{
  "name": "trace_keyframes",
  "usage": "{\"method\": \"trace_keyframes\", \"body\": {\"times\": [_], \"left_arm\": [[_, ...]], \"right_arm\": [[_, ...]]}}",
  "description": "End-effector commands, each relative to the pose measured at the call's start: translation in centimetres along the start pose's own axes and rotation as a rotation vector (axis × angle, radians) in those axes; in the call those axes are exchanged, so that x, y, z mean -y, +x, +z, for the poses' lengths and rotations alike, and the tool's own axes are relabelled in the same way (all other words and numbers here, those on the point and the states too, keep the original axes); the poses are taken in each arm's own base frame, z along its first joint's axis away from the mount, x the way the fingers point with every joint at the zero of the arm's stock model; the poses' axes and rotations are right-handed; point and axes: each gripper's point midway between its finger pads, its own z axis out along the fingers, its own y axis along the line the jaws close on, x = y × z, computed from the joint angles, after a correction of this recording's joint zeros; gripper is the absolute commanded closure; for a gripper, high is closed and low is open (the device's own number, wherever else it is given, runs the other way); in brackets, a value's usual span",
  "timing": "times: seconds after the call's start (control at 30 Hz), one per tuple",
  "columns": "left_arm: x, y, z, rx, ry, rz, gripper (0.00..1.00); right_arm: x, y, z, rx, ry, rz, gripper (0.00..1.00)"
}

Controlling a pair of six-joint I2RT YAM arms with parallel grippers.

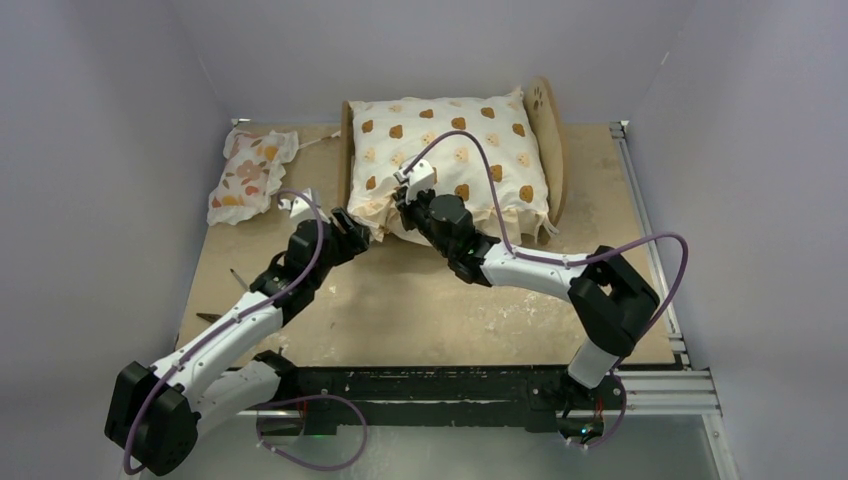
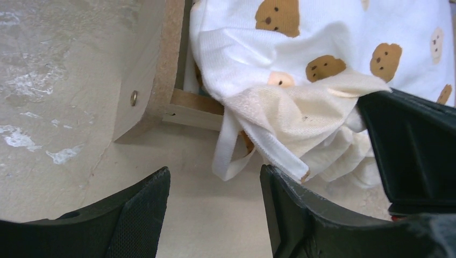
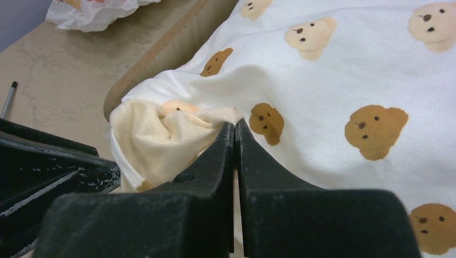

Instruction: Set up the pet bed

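Touching frill of cushion (image 1: pixel 440 108) on bed (image 1: pixel 548 130) with closed right gripper (image 3: pixel 235 126).
Hovering beside that corner with left gripper (image 2: pixel 214 172) open, holding nothing.

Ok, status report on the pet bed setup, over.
Left pincer open, empty, beside light-wood pet bed frame. Right pincer shut on ruffled corner of cream bear-print cushion, which lies on the frame. Small floral ruffled pillow apart, left of the frame.

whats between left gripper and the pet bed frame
Bare beige tabletop up to the light-wood bed frame, plus a cream strap dangling from the bear-print cushion; left wrist view shows it.
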Motion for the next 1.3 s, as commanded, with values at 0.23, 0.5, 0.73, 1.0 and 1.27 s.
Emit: {"method": "trace_keyframes", "body": {"times": [0.23, 0.5, 0.73, 1.0, 1.27], "left_arm": [[4.5, -3.3, -0.1, 0.099, 0.153, -0.153, 0.38], [2.5, -1.8, 1.5, 0.082, 0.066, -0.138, 0.4], [1.6, -0.2, 2.4, 0.054, 0.063, -0.116, 0.46], [0.1, 1.4, 2.7, 0.031, 0.042, -0.046, 0.48], [0.8, 0.5, 3.9, 0.076, 0.058, 0.0, 0.56]], "right_arm": [[-0.3, -0.8, 0.3, 0.049, -0.015, 0.043, 1.0], [0.1, -0.6, 0.3, 0.046, 0.002, 0.05, 1.0], [0.7, -0.3, 0.4, 0.043, 0.02, 0.057, 1.0], [1.8, -0.1, 0.3, 0.042, 0.043, 0.082, 1.0], [2.0, -0.1, 0.4, 0.042, 0.042, 0.089, 1.0]]}}
